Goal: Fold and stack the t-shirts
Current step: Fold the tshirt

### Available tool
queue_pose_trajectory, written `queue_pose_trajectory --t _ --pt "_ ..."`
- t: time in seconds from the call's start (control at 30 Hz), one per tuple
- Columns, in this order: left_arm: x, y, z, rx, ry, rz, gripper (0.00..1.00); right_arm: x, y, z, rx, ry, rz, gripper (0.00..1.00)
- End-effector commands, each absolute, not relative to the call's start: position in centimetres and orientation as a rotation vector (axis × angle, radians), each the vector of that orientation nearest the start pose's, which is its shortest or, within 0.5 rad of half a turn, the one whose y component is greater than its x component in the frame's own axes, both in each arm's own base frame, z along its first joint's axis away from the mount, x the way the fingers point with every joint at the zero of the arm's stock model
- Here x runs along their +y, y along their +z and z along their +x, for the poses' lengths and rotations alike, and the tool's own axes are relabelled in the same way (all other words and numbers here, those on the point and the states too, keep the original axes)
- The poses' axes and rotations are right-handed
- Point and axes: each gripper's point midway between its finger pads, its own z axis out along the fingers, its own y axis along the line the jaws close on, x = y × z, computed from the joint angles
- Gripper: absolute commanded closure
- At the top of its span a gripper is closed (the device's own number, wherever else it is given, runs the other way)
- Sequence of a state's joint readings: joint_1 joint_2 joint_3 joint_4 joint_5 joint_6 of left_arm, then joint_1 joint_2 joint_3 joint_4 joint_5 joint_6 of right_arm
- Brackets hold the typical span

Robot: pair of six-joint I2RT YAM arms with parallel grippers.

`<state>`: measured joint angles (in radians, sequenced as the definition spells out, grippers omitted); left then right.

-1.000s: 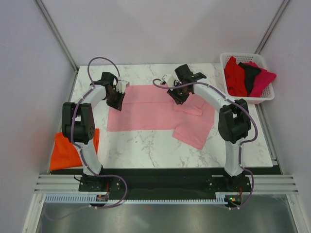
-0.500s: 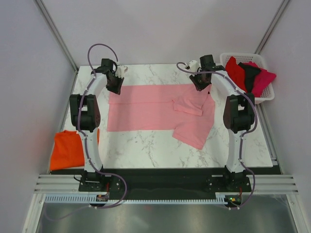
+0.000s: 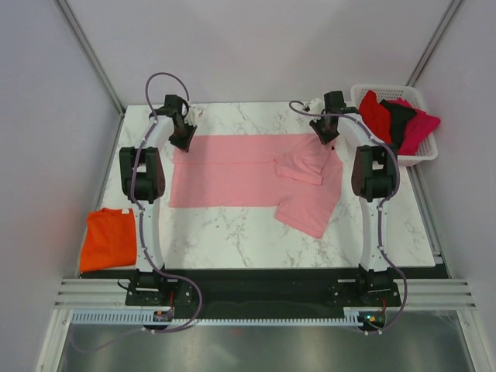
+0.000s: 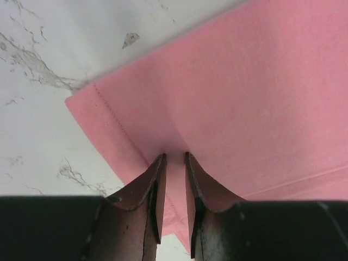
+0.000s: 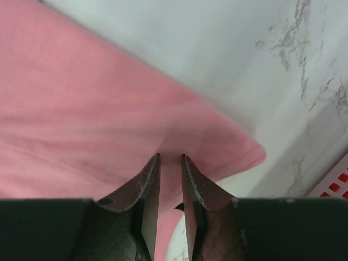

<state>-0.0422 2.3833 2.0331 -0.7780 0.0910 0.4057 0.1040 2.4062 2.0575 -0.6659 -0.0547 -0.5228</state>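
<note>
Left pincer (image 4: 174, 157) nearly closed, on the cloth near pink t-shirt (image 4: 244, 98) corner; right pincer (image 5: 169, 157) on the cloth near opposite corner.

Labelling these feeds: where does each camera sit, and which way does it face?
Top external: high behind the bases, looking down on the white marble table; both arms show.
Left wrist: on the left arm, looking past the left gripper at the light pink cloth t-shirt's hemmed corner.
Right wrist: likewise, right gripper near another corner.
Shared: all show that t-shirt on marble.
</note>
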Motion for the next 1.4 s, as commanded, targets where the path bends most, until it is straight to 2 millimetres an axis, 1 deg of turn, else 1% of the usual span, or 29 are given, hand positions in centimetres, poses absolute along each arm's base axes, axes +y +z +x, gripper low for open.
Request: queue_pose_trajectory --t 0.0,0.1,0.2,0.27,0.4,0.43,0.5,0.53,0.57,0.6,0.63,0.67,0.7,0.73,0.77,0.8,0.83,0.87,0.9,0.93,0.97,1.0,1.07,1.13,1.17,1.2,1.23,1.27,1.37 --pt "-1.1 0.5 54.2 2.632 0.05 0.682 0.72 3.6 1.9 58.5 2.443 -0.159 -0.812 0.7" --pt "-0.8 -0.6 54.7 2.639 0.069 0.694 0.71 3.6 1.0 59.6 2.434 -0.165 -0.811 0.7" --pt "-0.8 -0.6 55.7 2.617 0.085 0.7 0.71 3.9 0.7 60.4 2.418 -0.168 -0.81 0.7" --pt "-0.6 0.2 56.8 2.587 0.111 0.7 0.7 3.3 0.8 61.0 2.409 -0.212 -0.798 0.7" --pt "-0.6 2.5 58.1 2.531 0.142 0.694 0.69 3.3 2.7 62.5 2.349 -0.24 -0.787 0.69" --pt "-0.5 4.3 58.7 2.494 0.156 0.683 0.69 3.5 3.2 62.7 2.337 -0.236 -0.785 0.69" --pt "-0.5 7.1 59.3 2.446 0.169 0.643 0.67 3.9 5.7 62.8 2.298 -0.216 -0.772 0.7" --pt "-0.7 10.8 59.7 2.38 0.175 0.61 0.64 3.9 7.0 62.8 2.283 -0.213 -0.757 0.69" --pt "-1.0 13.3 59.8 2.339 0.155 0.574 0.61 4.0 11.0 62.8 2.223 -0.219 -0.738 0.69" --pt "-1.4 15.6 59.8 2.297 0.151 0.556 0.59 5.0 11.8 62.0 2.202 -0.146 -0.765 0.68" --pt "-1.7 17.8 59.6 2.259 0.143 0.542 0.54 5.5 13.4 61.5 2.169 -0.12 -0.774 0.67" --pt "-2.2 22.5 58.8 2.174 0.125 0.527 0.51 6.0 18.7 60.8 2.064 -0.11 -0.769 0.66" --pt "-2.7 24.3 58.3 2.142 0.11 0.528 0.47 6.4 18.0 59.1 2.078 -0.069 -0.804 0.64" --pt "-3.0 25.2 57.5 2.131 0.092 0.529 0.37 7.7 19.1 57.9 2.027 -0.005 -0.868 0.62" --pt "-3.5 27.7 56.3 2.088 0.067 0.527 0.32 8.0 22.7 56.4 1.948 -0.002 -0.888 0.62" --pt "-3.8 28.2 55.6 2.084 0.051 0.53 0.29 8.4 20.3 54.2 1.991 0.051 -0.934 0.61" --pt "-4.1 27.0 54.7 2.117 0.029 0.538 0.27 9.5 20.3 52.5 1.953 0.115 -1.011 0.6" --pt "-4.2 26.7 54.0 2.129 0.012 0.54 0.27 9.8 21.3 50.1 1.93 0.135 -1.059 0.6" --pt "-4.2 27.5 53.0 2.12 0.011 0.543 0.27 10.6 18.0 47.0 1.982 0.208 -1.143 0.6" --pt "-4.1 25.3 52.0 2.179 -0.002 0.547 0.27 11.1 16.9 44.9 1.98 0.234 -1.235 0.6" --pt "-4.0 24.4 51.4 2.207 -0.004 0.539 0.28 11.2 16.5 42.1 1.956 0.242 -1.363 0.59" --pt "-3.9 23.8 50.6 2.234 -0.008 0.538 0.29 11.6 13.3 38.8 1.994 0.3 -1.465 0.6" --pt "-3.9 20.0 48.5 2.344 -0.042 0.537 0.35 11.7 10.3 33.1 1.979 0.37 -1.679 0.6" --pt "-4.3 18.4 47.5 2.383 -0.072 0.548 0.36 11.6 8.7 30.1 1.955 0.404 -1.789 0.6" --pt "-4.4 17.9 47.2 2.393 -0.084 0.558 0.37 11.2 7.3 27.7 1.917 0.418 -1.884 0.6" --pt "-4.4 16.8 46.5 2.422 -0.092 0.564 0.38 11.4 6.7 26.6 1.888 0.426 -1.936 0.6" --pt "-4.4 16.5 46.3 2.432 -0.091 0.57 0.39 11.5 6.8 26.0 1.846 0.413 -1.963 0.6" --pt "-4.3 16.2 46.1 2.44 -0.087 0.575 0.39 11.6 5.7 24.7 1.837 0.435 -1.999 0.6" --pt "-3.8 15.1 45.5 2.47 -0.065 0.592 0.39 12.0 5.2 23.7 1.812 0.45 -2.032 0.6"
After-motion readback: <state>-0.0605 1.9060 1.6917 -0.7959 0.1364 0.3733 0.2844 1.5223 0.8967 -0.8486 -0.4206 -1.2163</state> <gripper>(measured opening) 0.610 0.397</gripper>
